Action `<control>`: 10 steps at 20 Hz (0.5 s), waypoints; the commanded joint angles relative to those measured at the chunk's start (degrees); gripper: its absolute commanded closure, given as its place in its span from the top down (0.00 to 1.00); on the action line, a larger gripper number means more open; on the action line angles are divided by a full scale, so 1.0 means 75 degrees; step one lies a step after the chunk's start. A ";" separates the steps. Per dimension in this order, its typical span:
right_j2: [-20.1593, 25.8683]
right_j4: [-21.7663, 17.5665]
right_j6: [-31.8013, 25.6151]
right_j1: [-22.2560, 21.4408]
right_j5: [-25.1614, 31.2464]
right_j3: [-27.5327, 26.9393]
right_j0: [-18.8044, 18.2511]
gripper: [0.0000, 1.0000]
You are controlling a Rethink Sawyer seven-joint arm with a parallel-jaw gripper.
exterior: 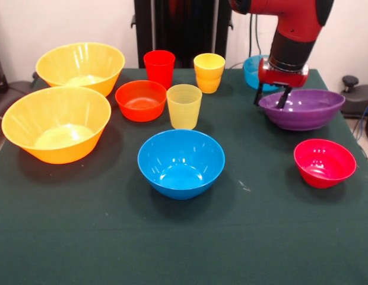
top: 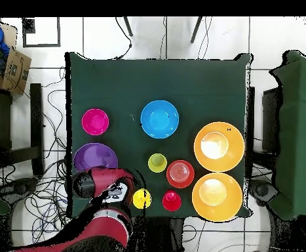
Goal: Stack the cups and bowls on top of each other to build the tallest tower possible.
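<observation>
Nearest the front camera on the green table (exterior: 113, 249) sits the medium blue bowl (exterior: 181, 163), upright and alone at the centre. To its right, a little farther back, rests the small pink-red bowl (exterior: 324, 162), well apart from everything else. At the left edge stands one large yellow-orange bowl (exterior: 56, 132), and behind it, close by, the second large yellow-orange bowl (exterior: 81, 67). Behind the blue bowl the pale translucent yellow cup (exterior: 184, 106) stands upright, just beside the small orange-red bowl (exterior: 140, 100) on its left. Farther back are the red cup (exterior: 159, 68) and, to its right, the orange-yellow cup. On the right the wide purple bowl (exterior: 301, 109) sits upright, with the gripper (exterior: 271, 96) hanging over its far left rim; the two dark fingers are spread apart with the bowl's rim between them, one outside the rim and one inside it. The red and black arm (exterior: 294, 35) comes down from above. Behind the arm, partly hidden, the light-blue bowl (exterior: 253, 70) stands at the table's far edge. No tower is built: each piece stands on the cloth by itself.
</observation>
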 commanded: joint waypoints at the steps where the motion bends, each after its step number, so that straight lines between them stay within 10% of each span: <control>1: 0.0463 0.0281 0.1332 0.0310 -0.0318 -0.0330 0.0182 1.00; 10: 0.0400 0.0218 0.1157 0.0261 -0.0005 -0.0403 0.0204 1.00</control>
